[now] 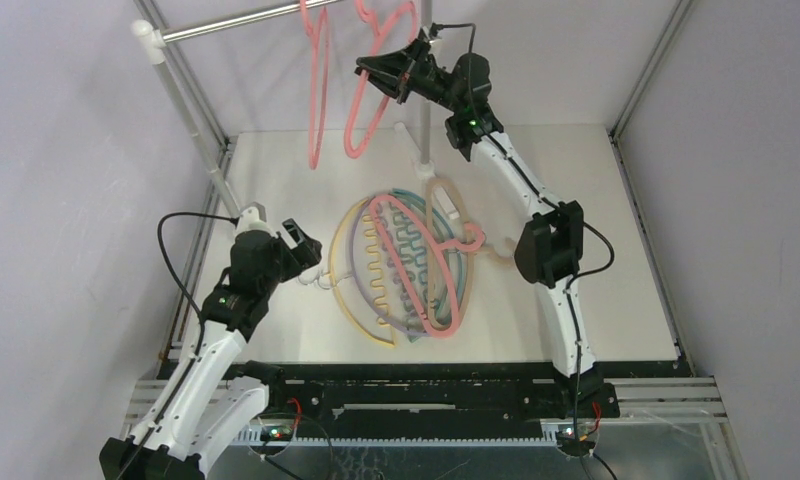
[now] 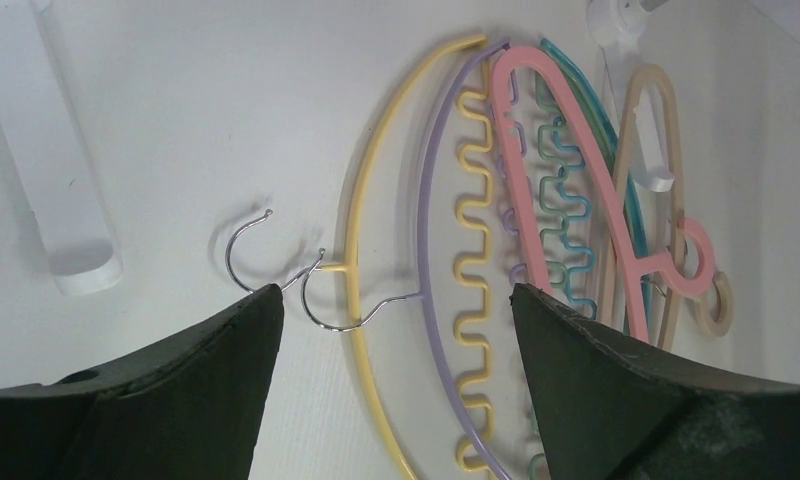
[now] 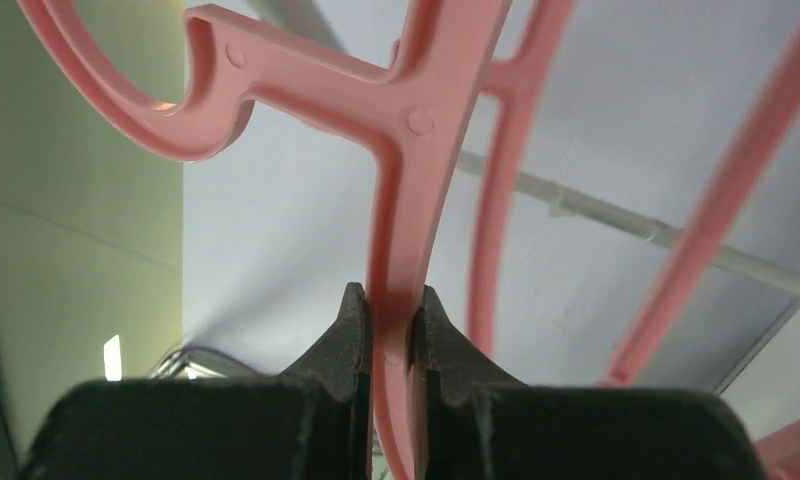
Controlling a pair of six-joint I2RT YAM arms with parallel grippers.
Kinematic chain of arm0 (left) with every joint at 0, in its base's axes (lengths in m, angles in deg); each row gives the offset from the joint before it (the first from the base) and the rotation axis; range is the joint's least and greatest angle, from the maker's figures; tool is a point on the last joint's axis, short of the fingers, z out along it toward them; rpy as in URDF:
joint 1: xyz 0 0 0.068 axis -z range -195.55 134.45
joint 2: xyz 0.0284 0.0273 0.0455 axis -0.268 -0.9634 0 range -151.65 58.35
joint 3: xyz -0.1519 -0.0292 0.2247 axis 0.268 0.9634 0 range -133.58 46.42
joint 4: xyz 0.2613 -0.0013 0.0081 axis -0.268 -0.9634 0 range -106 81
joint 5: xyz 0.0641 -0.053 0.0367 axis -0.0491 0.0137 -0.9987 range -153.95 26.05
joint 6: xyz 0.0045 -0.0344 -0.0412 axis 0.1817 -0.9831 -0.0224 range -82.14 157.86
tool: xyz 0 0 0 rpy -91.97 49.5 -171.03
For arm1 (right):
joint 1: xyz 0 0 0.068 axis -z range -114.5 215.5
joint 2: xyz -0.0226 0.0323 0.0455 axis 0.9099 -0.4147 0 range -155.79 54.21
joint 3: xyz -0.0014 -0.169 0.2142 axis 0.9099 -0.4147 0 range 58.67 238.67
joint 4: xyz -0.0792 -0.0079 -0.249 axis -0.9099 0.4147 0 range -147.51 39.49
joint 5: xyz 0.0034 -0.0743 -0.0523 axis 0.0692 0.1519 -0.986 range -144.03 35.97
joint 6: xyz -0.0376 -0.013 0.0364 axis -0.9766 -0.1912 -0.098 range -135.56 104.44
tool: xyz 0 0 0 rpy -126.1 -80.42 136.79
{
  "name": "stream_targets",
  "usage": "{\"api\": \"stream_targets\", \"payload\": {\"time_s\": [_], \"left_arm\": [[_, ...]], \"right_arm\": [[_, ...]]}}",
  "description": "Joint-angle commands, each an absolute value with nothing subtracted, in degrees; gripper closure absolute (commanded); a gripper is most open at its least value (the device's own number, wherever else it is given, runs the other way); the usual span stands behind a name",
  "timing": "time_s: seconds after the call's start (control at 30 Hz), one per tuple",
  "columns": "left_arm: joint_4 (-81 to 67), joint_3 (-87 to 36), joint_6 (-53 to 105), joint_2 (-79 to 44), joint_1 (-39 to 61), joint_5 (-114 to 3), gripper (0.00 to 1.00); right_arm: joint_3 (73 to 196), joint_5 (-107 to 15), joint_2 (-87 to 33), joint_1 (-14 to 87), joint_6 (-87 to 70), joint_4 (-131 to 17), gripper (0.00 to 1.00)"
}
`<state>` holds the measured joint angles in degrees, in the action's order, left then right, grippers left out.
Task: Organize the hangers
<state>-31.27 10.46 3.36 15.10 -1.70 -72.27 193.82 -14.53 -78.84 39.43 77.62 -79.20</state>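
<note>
Right arm: the right gripper (image 3: 386,300) is up high by the silver rail (image 1: 246,22), jaws pinched tight on one long side bar of a pink hanger (image 3: 406,150), just below where its hook joins.
Held hanger: it dangles from that grip in front of the back wall; whether its hook sits on the rail, I can't tell, since the top runs out of frame.
Neighbour: a second pink hanger (image 1: 318,90) hangs just to its left.
Left arm: the left gripper (image 2: 396,300) hovers low over the table (image 1: 596,250), jaws wide apart, nothing between them.
Below it: two wire hooks (image 2: 246,250) poke out from the pile's left edge.
Pile: the remaining hangers (image 1: 406,265) lie flat mid-table, overlapping, with the yellow hanger (image 2: 361,200) outermost, the lavender hanger (image 2: 431,200) inside it, a pink one across the top, and teal and tan beyond.
</note>
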Motion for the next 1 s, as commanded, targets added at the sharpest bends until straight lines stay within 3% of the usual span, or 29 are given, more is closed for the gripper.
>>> {"api": "stream_targets", "payload": {"time_s": [0.0,0.17,0.53,0.97], "left_arm": [[-28.5,11.7,4.2,15.2,-2.1,-71.2,0.11],[-27.9,12.0,4.3,14.8,-2.2,-71.0,0.11],[-29.4,11.1,4.8,16.2,-2.3,-72.0,0.11],[-30.5,11.1,5.1,17.7,-3.1,-72.1,0.11]], "right_arm": [[190.4,-12.2,-68.5,36.5,76.0,-82.4,1.0],[185.7,-11.4,-64.3,35.5,72.8,-80.1,1.0],[201.2,-14.5,-78.0,35.5,86.4,-76.2,1.0],[202.7,-19.2,-79.7,37.3,89.7,-78.4,1.0]]}}
